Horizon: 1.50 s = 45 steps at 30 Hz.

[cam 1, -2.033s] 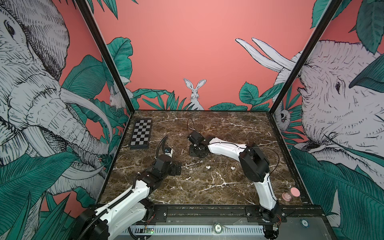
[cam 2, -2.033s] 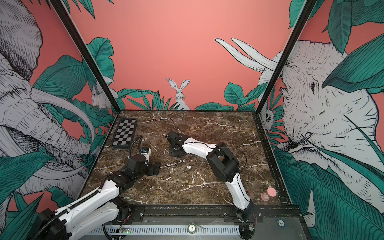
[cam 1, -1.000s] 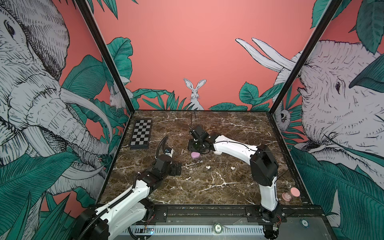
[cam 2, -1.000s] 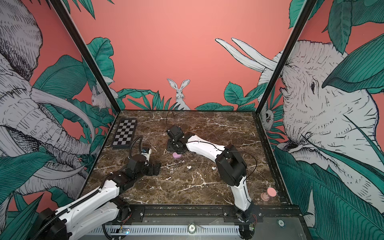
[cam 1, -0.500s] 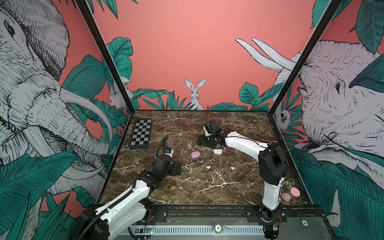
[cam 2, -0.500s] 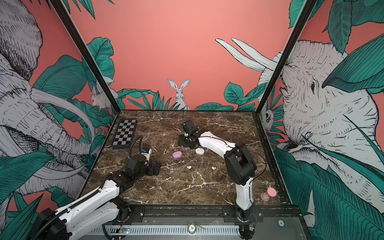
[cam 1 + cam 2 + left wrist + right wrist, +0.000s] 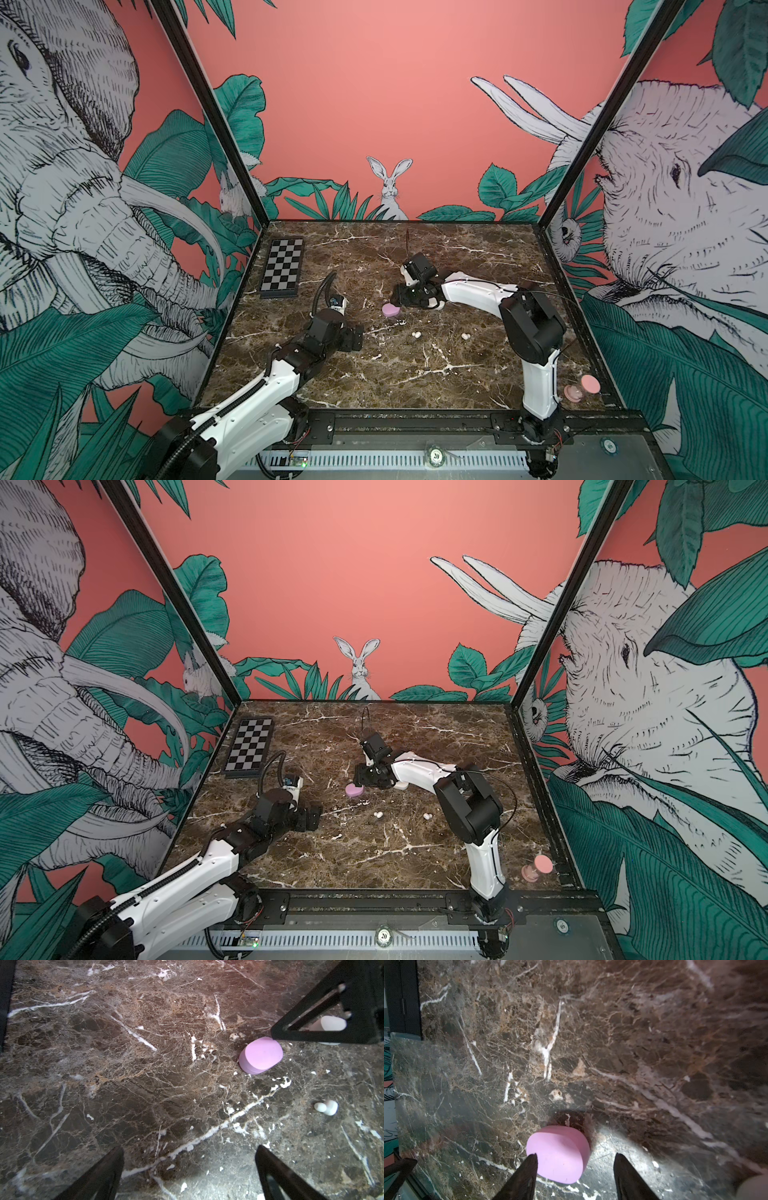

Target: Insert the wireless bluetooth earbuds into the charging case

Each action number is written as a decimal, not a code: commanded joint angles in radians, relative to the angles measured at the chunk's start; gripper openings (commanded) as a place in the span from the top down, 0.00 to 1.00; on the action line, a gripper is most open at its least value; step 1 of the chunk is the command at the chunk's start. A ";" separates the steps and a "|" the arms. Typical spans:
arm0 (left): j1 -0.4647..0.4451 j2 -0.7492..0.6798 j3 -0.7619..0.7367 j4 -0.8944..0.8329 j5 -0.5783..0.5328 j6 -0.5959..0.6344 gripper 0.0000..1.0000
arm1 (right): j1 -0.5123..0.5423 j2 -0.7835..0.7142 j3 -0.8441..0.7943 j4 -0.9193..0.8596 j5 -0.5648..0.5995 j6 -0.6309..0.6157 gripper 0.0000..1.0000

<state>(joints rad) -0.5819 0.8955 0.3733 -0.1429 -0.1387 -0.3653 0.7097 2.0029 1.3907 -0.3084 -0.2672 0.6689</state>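
Apparently lining up on closed lilac charging case point(image 7: 558, 1159) on counter point(image 7: 415, 374); right fingers point(image 7: 525, 1174) spread above it, pinching nothing; left fingers point(image 7: 99, 1176) spread wide, idle. Two white earbuds point(image 7: 416, 334) loose nearby. Next: grip, open lid.

The desk point(image 7: 104, 1064) looks like polished dark brown marble with white veins, smooth and glossy enough to throw back patches of light. The purple case point(image 7: 260, 1055) is smooth, matt plastic, while the white earbud point(image 7: 327, 1107) looks like smooth plastic with a slight shine. The fingers point(image 7: 99, 1178) of the left gripper point(image 7: 190, 1150) look like matt black plastic, and the arm shells point(image 7: 473, 293) are smooth white plastic with a mild sheen.
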 commanded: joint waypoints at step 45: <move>-0.005 0.019 0.033 0.012 0.010 0.006 0.01 | 0.038 -0.034 -0.182 0.298 -0.035 0.124 0.41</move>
<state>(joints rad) -0.5819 0.9138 0.3775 -0.1429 -0.1345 -0.3653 0.7372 2.0014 1.2263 0.0063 -0.3103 0.7822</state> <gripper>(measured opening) 0.991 0.591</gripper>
